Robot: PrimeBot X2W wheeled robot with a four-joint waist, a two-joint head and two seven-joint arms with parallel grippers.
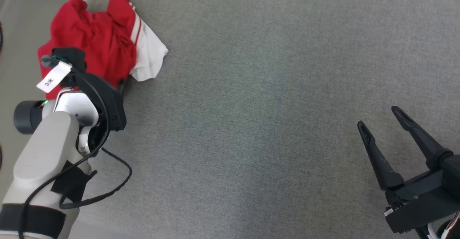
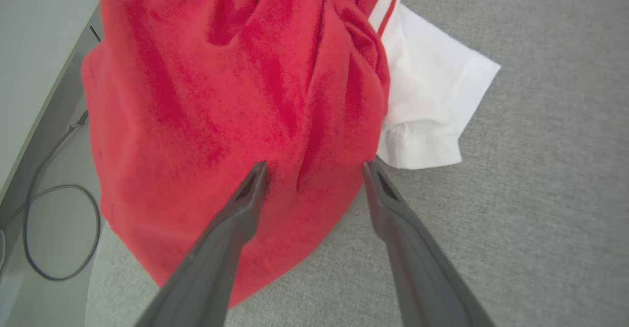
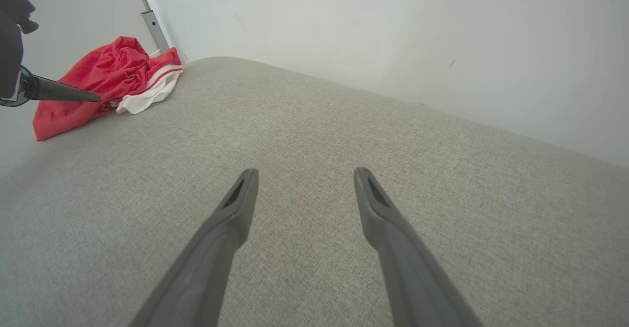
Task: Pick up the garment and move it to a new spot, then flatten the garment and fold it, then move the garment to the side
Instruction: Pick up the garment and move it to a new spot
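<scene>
The garment is a crumpled red heap with a white, red-striped part, lying at the far left corner of the grey padded surface. My left gripper is open right over the garment. One fingertip is over the red cloth and the other at the seam where red meets white; I cannot tell whether they touch it. My left wrist hides those fingers in the head view. My right gripper hangs open and empty at the lower right, far from the garment.
The surface's left edge runs beside the garment, with pale floor and a looped grey cable beyond it. A white wall and a metal post stand behind. Wide grey cloth stretches between the two arms.
</scene>
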